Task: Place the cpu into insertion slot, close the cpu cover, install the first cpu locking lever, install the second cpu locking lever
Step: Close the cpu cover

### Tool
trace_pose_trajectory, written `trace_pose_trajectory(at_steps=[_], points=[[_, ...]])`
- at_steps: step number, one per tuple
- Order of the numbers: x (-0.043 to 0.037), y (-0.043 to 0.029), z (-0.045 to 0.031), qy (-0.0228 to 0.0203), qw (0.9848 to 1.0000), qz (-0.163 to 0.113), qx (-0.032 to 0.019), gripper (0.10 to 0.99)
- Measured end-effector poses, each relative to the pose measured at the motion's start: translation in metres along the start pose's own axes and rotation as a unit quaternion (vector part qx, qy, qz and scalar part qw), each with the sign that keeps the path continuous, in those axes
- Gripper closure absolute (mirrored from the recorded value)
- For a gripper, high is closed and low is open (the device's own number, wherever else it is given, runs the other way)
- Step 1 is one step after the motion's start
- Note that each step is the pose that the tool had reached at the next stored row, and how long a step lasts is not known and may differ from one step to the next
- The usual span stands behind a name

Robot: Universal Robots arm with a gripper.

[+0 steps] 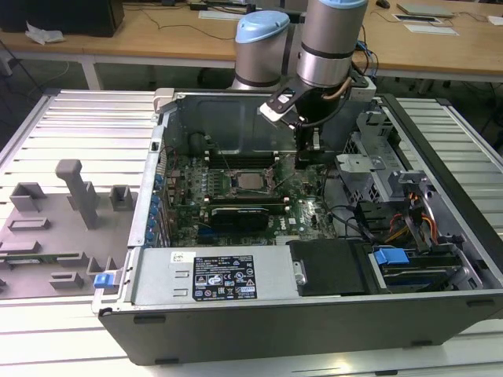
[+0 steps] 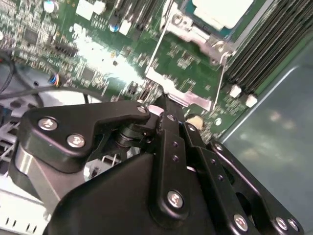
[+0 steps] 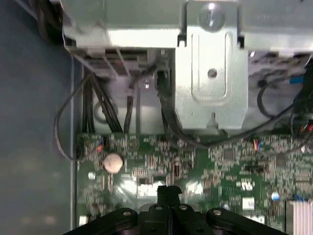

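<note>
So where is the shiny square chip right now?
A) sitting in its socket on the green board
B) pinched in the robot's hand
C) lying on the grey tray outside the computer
A: the cpu sits in the insertion slot on the green board, while the hand is off to the exterior view's right of it.

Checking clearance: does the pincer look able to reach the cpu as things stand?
Probably yes: the pincer hovers close beside the cpu, above open motherboard, though with the open cpu cover standing between them.
</note>
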State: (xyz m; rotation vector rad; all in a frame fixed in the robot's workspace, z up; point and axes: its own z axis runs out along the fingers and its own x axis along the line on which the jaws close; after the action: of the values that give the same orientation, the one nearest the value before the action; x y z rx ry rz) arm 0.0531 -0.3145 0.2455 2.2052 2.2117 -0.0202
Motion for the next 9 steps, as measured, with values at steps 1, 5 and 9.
trace_pose_trajectory(at_steps=[1, 5, 9], points=[[0.0000, 0.0000, 0.0000, 0.0000, 1.0000, 0.000, 0.0001, 0.980], [0.0000, -0.0074, 0.0000, 0.0000, 1.0000, 0.000, 0.0002, 0.980], [0.0001, -0.0160, 0.0000, 0.0001, 1.0000, 0.000, 0.0001, 0.980]])
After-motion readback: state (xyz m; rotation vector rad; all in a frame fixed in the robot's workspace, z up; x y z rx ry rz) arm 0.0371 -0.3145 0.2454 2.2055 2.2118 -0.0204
